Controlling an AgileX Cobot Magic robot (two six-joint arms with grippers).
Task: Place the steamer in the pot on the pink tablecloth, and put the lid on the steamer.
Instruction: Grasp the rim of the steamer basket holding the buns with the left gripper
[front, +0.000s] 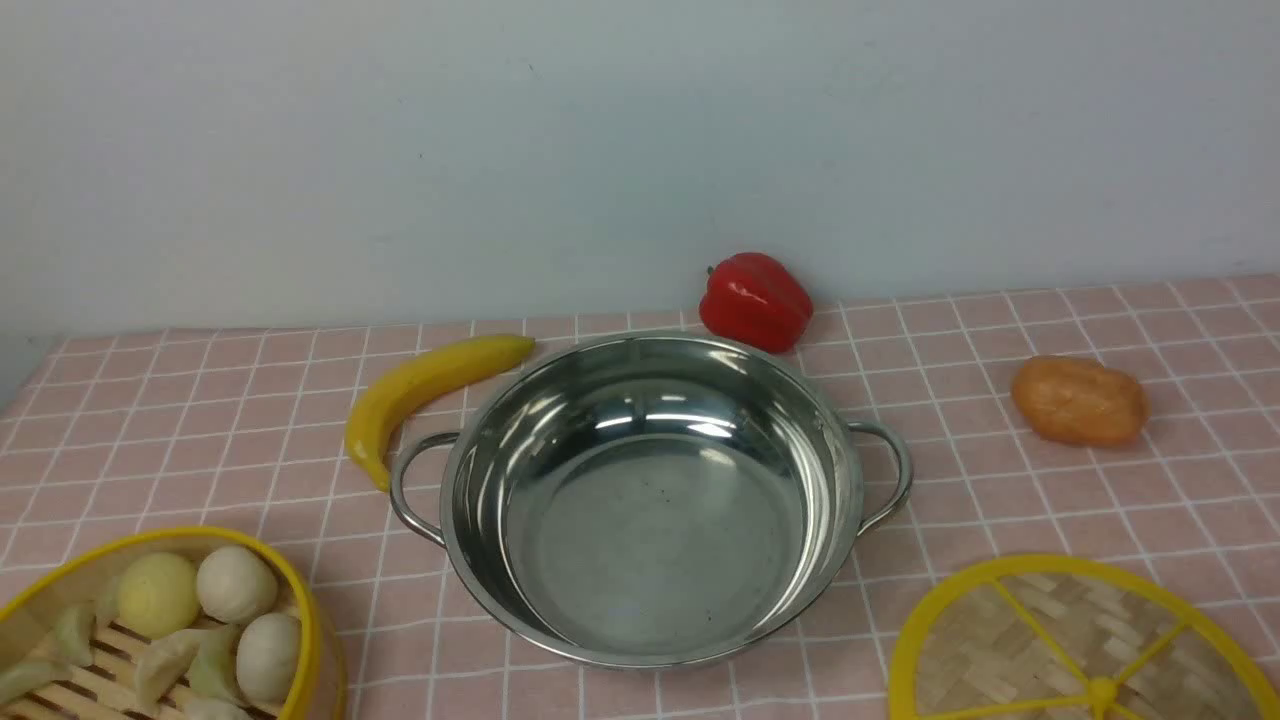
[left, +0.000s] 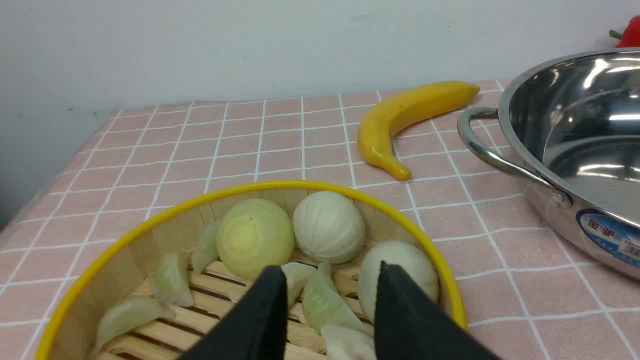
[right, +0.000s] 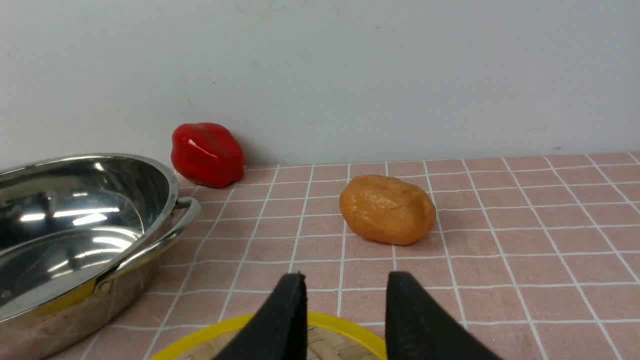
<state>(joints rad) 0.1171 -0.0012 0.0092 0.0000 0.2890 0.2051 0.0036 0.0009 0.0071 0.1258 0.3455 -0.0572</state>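
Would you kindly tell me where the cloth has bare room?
Bare: the far-left cloth between banana and steamer; the stretch between pot, orange lump and lid. Crowded: the pot's far rim, with banana and red pepper close by.

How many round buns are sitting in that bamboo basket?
3, in the steamer's far half: a yellowish bun, a white bun beside it, and another white bun nearer the pot. The left gripper may hide more.

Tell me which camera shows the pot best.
Front view: the whole pot shows, both handles and empty inside. Each wrist view crops it to one handle and part of the bowl; the left also shows its label.
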